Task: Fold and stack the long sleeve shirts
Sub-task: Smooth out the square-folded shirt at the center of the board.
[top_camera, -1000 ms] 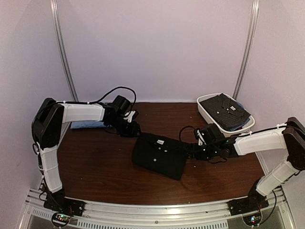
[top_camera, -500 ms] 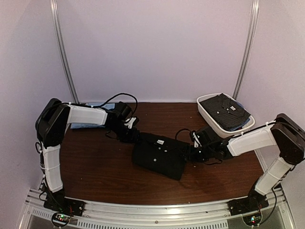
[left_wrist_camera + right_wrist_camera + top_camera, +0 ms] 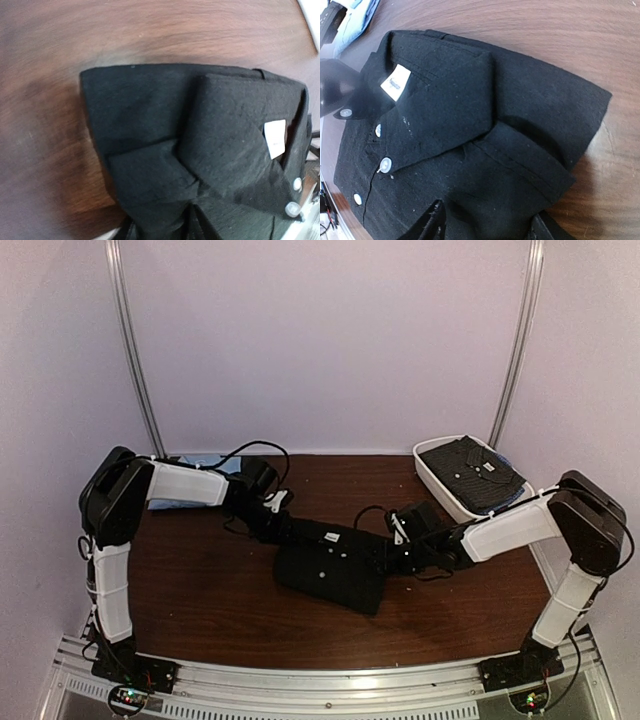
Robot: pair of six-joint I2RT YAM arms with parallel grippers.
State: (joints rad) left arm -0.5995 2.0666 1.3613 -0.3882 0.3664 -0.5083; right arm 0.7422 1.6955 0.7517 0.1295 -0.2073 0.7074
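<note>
The black shirt (image 3: 330,565) lies folded, collar up, on the worktop (image 3: 200,590), spanning the gap between the two sets of fingers. Its white neck label (image 3: 395,82) and pale buttons (image 3: 385,163) run down the front.

The left fingers (image 3: 283,528) sit at the shirt's far left corner. In the left wrist view the cloth below the collar gathers in toward them, but they are almost out of frame and I cannot tell whether they pinch it.

The right fingers (image 3: 434,222) stand apart, astride the shirt's right edge, with a folded ridge of black cloth lying between them. The collar lies straight ahead of them.

Beyond the left fingers, back along that arm, a light blue shirt (image 3: 175,503) rests on the worktop. Behind the right fingers, toward the far right corner, a white tub (image 3: 432,475) holds a dark, pale-dotted shirt (image 3: 470,468), well apart from the black one.
</note>
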